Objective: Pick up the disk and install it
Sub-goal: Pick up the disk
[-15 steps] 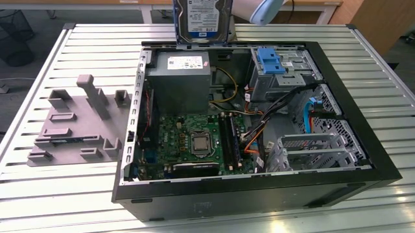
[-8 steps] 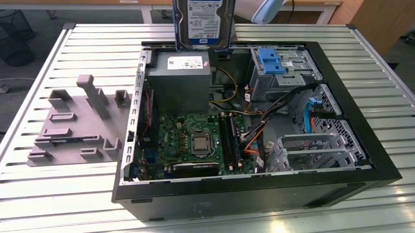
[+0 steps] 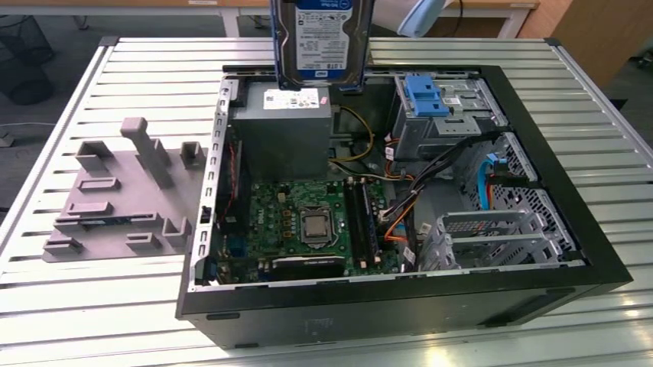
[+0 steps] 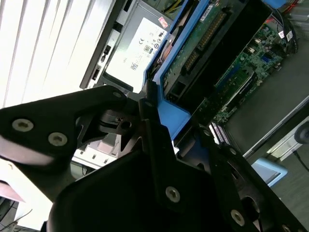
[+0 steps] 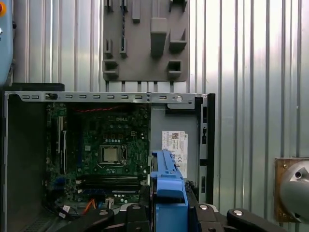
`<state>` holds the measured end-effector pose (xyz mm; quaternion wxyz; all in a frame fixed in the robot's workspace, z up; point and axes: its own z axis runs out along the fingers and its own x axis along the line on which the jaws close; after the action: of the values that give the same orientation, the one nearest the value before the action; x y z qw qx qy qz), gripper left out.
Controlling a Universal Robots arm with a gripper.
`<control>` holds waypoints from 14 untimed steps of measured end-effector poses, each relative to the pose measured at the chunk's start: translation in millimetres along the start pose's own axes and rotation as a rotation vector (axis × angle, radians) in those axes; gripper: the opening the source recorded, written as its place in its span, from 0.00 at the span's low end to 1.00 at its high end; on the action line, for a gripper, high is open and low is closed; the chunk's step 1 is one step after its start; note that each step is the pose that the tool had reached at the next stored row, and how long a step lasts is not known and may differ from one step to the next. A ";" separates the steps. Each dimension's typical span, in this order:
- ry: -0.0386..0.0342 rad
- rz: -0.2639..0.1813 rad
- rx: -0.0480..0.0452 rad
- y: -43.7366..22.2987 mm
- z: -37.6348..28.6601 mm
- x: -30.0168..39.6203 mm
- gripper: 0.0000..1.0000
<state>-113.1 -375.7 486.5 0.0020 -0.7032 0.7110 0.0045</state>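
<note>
The disk (image 3: 318, 42), silver with a white-and-blue label and blue side rails, hangs upright over the back of the open computer case (image 3: 408, 294), just above the grey power supply (image 3: 281, 130). Its top runs out of the exterior view. In both wrist views my gripper (image 5: 169, 211) (image 4: 159, 121) is shut on the disk's blue rail (image 5: 169, 188) (image 4: 174, 113), with black fingers (image 5: 133, 212) pressed against either side. Below it lie the power supply (image 5: 176, 142) and the green motherboard (image 5: 104, 150).
At the case's far right corner stands a drive bay with an upright blue latch (image 3: 429, 95), and a bare metal cage (image 3: 490, 233) sits nearer the front, with cables between them. A grey fixture plate (image 3: 122, 191) lies on the slatted table at the exterior view's left.
</note>
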 end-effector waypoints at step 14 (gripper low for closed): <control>0.0117 0.012 0.0003 -0.3 0.4 26.1 0.36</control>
<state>-113.1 -401.7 485.9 -0.0021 -0.6990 0.7151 0.0003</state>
